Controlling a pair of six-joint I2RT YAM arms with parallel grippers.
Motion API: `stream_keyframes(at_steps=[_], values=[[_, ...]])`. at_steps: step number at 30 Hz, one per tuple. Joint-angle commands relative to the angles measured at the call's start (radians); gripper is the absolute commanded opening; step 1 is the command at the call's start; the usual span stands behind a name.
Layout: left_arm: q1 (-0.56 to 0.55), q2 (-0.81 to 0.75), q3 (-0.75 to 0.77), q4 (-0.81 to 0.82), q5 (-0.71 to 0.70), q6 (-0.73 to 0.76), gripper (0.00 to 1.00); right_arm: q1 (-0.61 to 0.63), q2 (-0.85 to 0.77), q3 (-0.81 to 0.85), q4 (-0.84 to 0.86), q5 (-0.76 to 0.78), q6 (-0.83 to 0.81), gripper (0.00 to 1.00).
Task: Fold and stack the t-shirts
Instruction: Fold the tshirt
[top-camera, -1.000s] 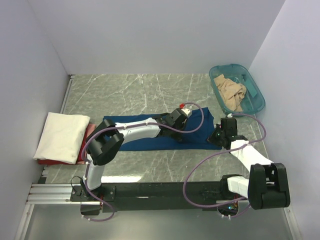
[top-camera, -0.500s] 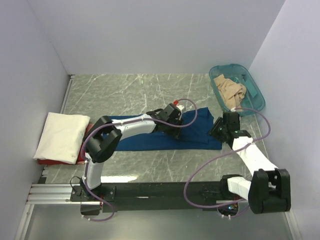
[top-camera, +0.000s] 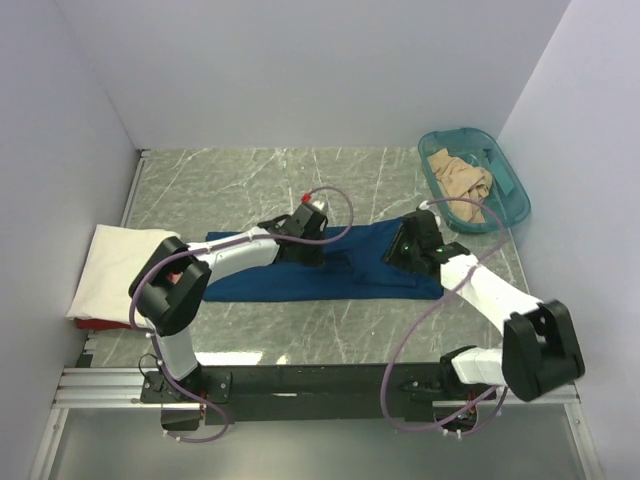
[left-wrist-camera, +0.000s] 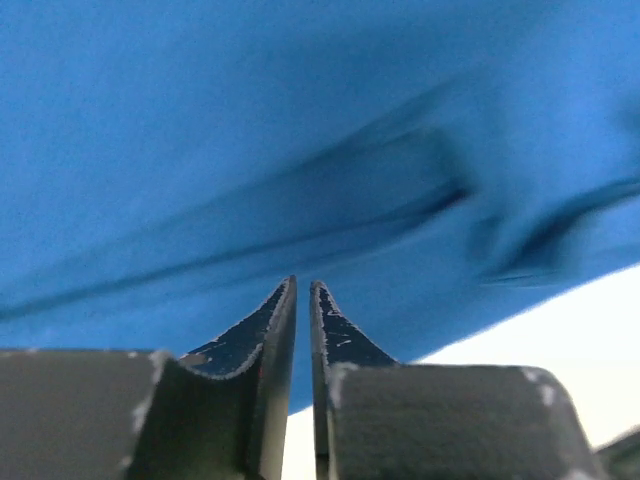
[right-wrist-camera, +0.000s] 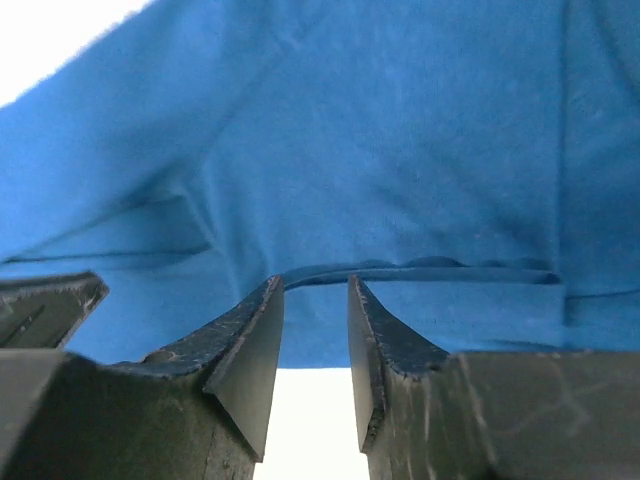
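Left pincer (top-camera: 300, 248) leftward; shirt (top-camera: 460, 180) in tub (top-camera: 455, 132)

The soft, short-sleeved navy blue t-shirt (top-camera: 340, 272) is one plain dark blue from above. In both wrist views it reads brighter, a saturated mid-blue. The folded cream-white cloth shirt (top-camera: 120, 268) has a flat red layer (top-camera: 98, 323) showing at its edges. The crumpled tan-beige cloth shirt (top-camera: 460, 180) is framed by the translucent teal plastic tub (top-camera: 516, 196). The stone-look table (top-camera: 230, 185) is grey-green with thin white veins.
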Motion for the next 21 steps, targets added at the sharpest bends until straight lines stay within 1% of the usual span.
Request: stream_keyframes(at_steps=[1, 6, 9, 12, 18, 21], values=[[0.002, -0.037, -0.077, -0.021, -0.112, -0.054, 0.16, 0.024, 0.084, 0.036, 0.071, 0.039, 0.048, 0.39], [0.004, -0.031, -0.114, -0.032, -0.205, -0.068, 0.11, 0.027, 0.216, 0.049, 0.096, 0.062, 0.045, 0.38], [-0.008, -0.020, -0.128, -0.041, -0.244, -0.072, 0.11, 0.027, 0.262, 0.058, 0.097, 0.080, 0.030, 0.38], [-0.021, -0.014, -0.154, -0.035, -0.241, -0.089, 0.11, 0.026, 0.314, 0.099, 0.071, 0.111, 0.004, 0.38], [-0.050, -0.037, -0.226, 0.000, -0.183, -0.169, 0.11, 0.024, 0.477, 0.265, 0.010, 0.103, -0.070, 0.38], [-0.080, -0.054, -0.246, -0.001, -0.175, -0.232, 0.11, 0.026, 0.580, 0.412, -0.034, 0.097, -0.114, 0.37]])
